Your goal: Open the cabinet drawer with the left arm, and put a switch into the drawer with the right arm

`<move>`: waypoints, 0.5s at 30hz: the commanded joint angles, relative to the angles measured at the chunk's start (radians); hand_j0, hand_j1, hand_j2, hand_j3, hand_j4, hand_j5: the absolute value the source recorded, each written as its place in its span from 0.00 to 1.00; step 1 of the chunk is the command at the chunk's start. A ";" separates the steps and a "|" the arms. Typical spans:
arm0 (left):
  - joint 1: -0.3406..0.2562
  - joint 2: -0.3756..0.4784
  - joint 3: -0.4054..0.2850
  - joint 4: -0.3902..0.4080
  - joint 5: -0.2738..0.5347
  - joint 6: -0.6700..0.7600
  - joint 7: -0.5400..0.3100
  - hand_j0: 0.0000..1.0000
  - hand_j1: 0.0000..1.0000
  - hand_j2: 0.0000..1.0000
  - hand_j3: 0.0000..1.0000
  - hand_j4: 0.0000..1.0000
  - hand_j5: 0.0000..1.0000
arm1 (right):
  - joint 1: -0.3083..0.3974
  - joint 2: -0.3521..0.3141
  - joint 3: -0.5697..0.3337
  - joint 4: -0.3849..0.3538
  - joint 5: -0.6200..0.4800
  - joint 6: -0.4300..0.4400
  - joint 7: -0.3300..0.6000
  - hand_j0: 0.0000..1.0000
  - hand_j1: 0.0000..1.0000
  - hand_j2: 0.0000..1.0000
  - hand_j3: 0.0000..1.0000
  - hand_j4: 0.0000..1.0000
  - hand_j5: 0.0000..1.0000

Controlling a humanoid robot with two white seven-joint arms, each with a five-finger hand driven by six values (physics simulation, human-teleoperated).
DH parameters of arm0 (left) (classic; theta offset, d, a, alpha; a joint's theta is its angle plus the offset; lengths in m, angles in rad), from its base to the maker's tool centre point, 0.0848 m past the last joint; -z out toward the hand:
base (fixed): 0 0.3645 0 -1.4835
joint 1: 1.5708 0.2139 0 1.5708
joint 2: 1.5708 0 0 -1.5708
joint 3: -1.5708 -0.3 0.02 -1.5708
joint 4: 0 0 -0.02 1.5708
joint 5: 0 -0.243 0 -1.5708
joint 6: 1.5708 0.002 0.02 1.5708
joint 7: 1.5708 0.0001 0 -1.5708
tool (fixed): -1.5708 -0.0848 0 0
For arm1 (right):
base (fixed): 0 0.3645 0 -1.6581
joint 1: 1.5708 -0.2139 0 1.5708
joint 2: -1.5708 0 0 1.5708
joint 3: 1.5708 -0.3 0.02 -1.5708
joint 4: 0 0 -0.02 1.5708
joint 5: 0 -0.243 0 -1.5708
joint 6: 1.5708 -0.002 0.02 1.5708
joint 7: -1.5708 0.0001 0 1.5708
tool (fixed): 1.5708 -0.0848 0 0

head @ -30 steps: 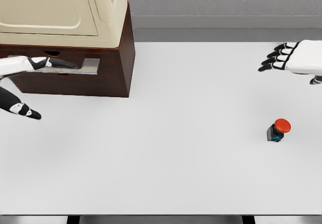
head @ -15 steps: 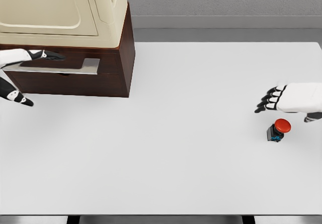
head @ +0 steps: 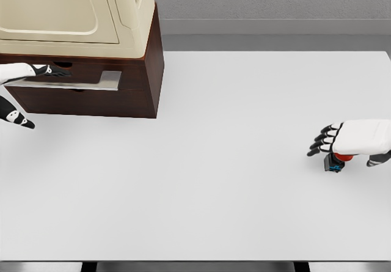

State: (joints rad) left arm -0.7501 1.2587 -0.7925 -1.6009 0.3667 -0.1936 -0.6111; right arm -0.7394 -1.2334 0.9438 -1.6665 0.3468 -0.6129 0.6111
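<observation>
Right hand [head: 357, 139] lower — covering seemingly upright switch [head: 335, 162]

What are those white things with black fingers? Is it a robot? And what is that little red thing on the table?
Yes, it is a robot, drawn inside a computer world. The picture comes from a camera on the robot's head, so you are looking down at the white table the way the robot does. That is why you only see its arms and hands.

The left robot hand is at the picture's left edge, reaching to the brown cabinet drawer under a big cream-colored box. Its fingers lie along the top of the drawer's front.

The right robot hand comes in from the right. It hovers just over the switch, a small black block with a red button on top. The hand hides most of the red button. Its fingers are stretched out, and it does not seem to be holding the switch.
</observation>
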 commanded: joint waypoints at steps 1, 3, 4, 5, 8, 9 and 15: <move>0.000 -0.002 0.001 0.021 -0.002 0.006 0.000 1.00 1.00 1.00 1.00 1.00 1.00 | 0.000 -0.001 0.000 -0.001 -0.003 0.002 0.000 1.00 1.00 1.00 1.00 1.00 1.00; 0.002 -0.004 -0.001 0.027 -0.008 0.003 0.000 1.00 1.00 1.00 1.00 1.00 1.00 | 0.006 -0.001 0.000 -0.001 -0.003 0.002 0.000 1.00 1.00 1.00 1.00 1.00 1.00; 0.002 -0.004 -0.004 0.024 -0.008 -0.003 0.000 1.00 1.00 1.00 1.00 1.00 1.00 | 0.006 -0.001 0.000 -0.001 -0.003 0.002 0.000 1.00 1.00 1.00 1.00 1.00 1.00; 0.003 -0.004 -0.004 0.022 -0.008 -0.004 0.000 1.00 1.00 1.00 1.00 1.00 1.00 | 0.006 -0.001 0.000 -0.001 -0.003 0.002 0.000 1.00 1.00 1.00 1.00 1.00 1.00; 0.008 -0.002 -0.007 0.010 -0.009 -0.010 0.000 1.00 1.00 1.00 1.00 1.00 1.00 | 0.006 -0.003 -0.013 0.005 -0.002 0.002 0.000 1.00 1.00 1.00 1.00 1.00 1.00; 0.008 0.002 -0.008 -0.002 -0.009 -0.012 0.000 1.00 1.00 1.00 1.00 1.00 1.00 | 0.005 -0.001 -0.013 0.007 0.000 0.002 0.000 1.00 1.00 1.00 1.00 1.00 1.00; 0.009 0.025 -0.031 -0.008 -0.009 -0.012 0.000 1.00 1.00 1.00 1.00 1.00 1.00 | 0.005 0.002 -0.014 0.011 0.000 0.002 0.000 1.00 1.00 1.00 1.00 1.00 1.00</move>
State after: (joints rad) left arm -0.7391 1.2736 -0.8173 -1.6084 0.3689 -0.2055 -0.6102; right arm -0.7348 -1.2316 0.9308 -1.6566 0.3499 -0.6128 0.6111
